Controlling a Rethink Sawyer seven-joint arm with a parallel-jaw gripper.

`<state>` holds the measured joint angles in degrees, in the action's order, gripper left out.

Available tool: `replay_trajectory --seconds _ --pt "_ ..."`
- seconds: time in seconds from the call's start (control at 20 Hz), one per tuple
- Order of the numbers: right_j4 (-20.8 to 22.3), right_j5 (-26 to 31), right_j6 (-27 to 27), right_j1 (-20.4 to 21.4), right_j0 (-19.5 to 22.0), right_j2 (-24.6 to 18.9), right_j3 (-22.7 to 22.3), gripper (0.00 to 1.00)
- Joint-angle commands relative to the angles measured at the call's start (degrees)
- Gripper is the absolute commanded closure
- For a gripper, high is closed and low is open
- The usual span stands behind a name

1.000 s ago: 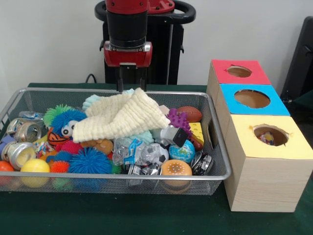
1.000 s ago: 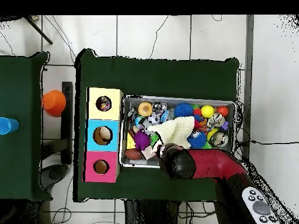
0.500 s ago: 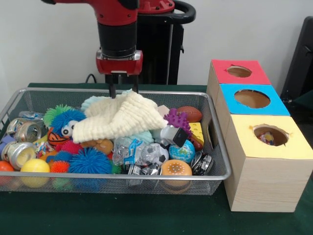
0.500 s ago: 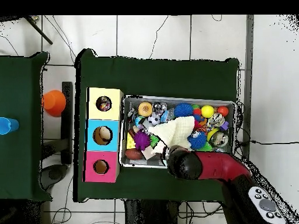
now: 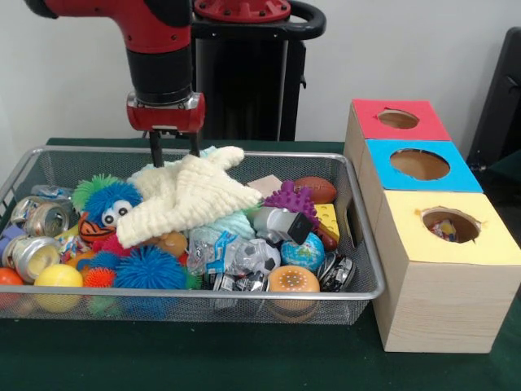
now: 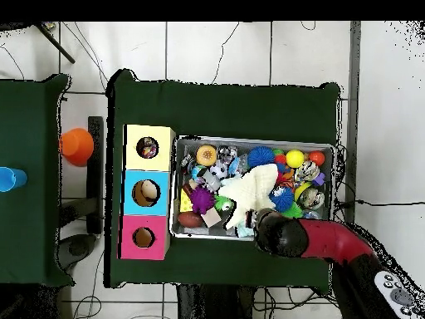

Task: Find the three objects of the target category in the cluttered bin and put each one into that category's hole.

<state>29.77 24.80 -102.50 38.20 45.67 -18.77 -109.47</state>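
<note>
Over wire bin [image 5: 358,244]: open tool [image 5: 172,152] at cream knit cloth [image 5: 191,195]; no legible writing on toys.

An orange cup [image 6: 76,145] and a blue cup [image 6: 7,179] stand on a side table [image 6: 29,241].

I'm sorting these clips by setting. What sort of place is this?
Probably a robotics lab set up for a sorting test: a table under green cloth, a wire bin crammed with toys, a wooden box with red, blue and yellow holed tops, and cables trailing over a tiled floor.
</note>
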Motion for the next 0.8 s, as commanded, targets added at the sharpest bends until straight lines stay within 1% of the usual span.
replay_trajectory --seconds 0.05,0.35,0.6,0.75,0.8 --pt "3.72 1.18 8.69 -1.84 3.12 -6.37 6.1 0.0" --pt "3.81 3.43 9.61 -1.43 4.46 -7.95 6.86 0.0" --pt "4.15 4.05 10.16 -1.65 4.96 -8.81 7.68 0.0" --pt "3.87 5.08 10.31 -0.68 5.07 -9.12 7.58 0.0" --pt "3.08 6.47 10.72 0.48 5.31 -9.57 7.1 0.0"
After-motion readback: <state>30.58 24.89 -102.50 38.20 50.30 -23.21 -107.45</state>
